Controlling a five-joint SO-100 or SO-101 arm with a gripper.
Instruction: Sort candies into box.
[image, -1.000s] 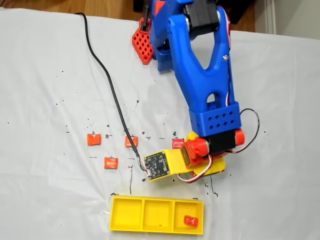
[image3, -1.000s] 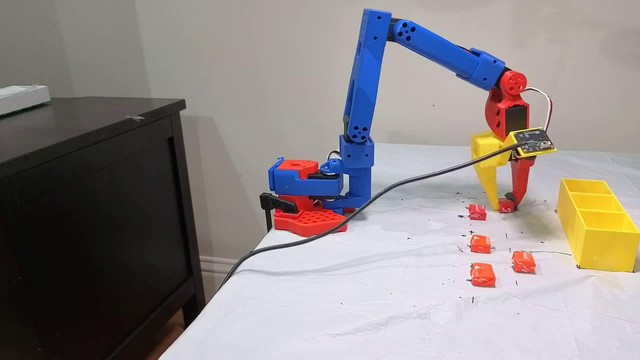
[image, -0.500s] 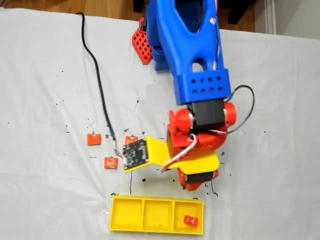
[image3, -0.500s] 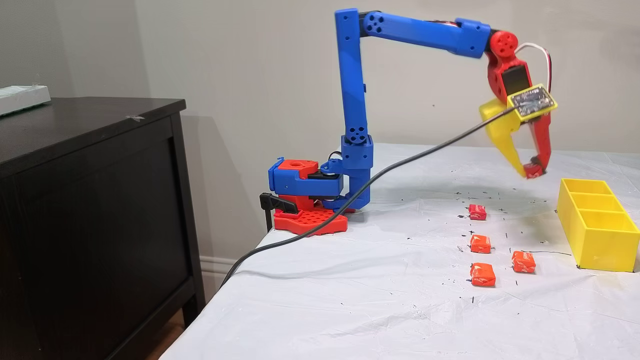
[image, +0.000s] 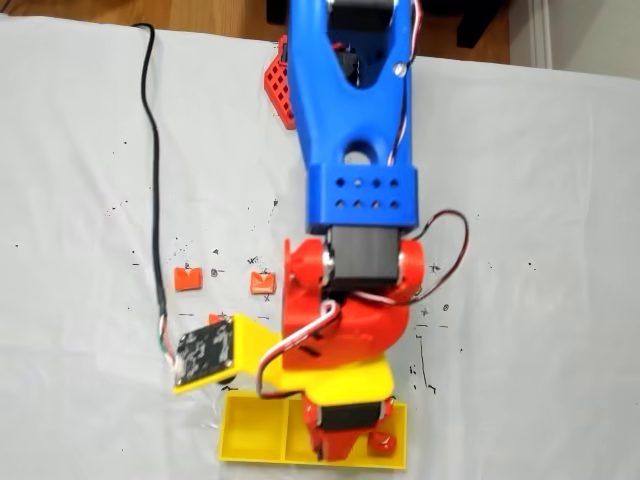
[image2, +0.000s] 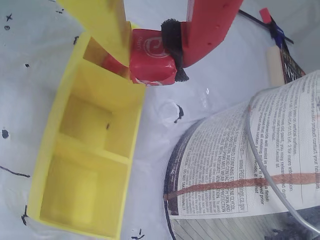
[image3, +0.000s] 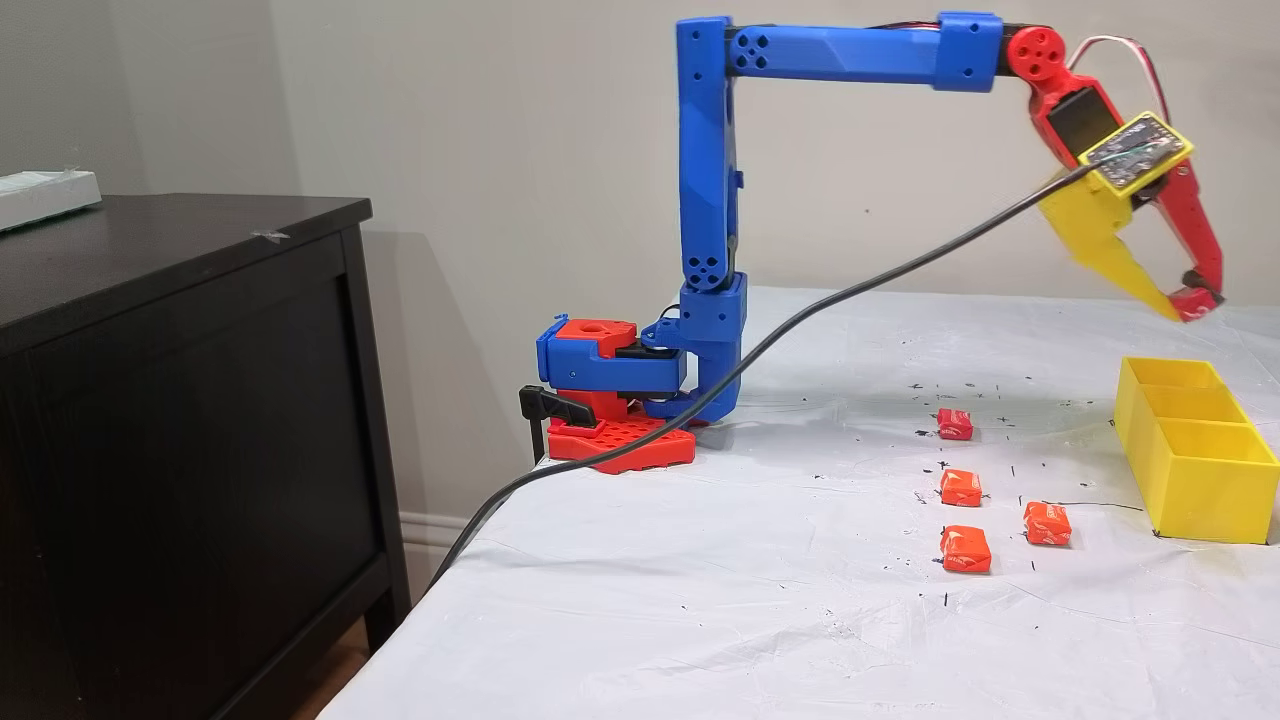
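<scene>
Fixed view: white cloth (image3: 760, 600) covers table beside dark cabinet (image3: 180, 420).

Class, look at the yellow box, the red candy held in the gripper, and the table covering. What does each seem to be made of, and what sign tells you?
The box: likely rigid plastic, matte, with uniform colour and straight thin walls.
The red candy, in the gripper: glossy printed wrapper, probably foil or plastic film, with creases and highlights.
The table covering: white sheet, probably cloth or paper; wrinkles show, marked with black specks.
</scene>
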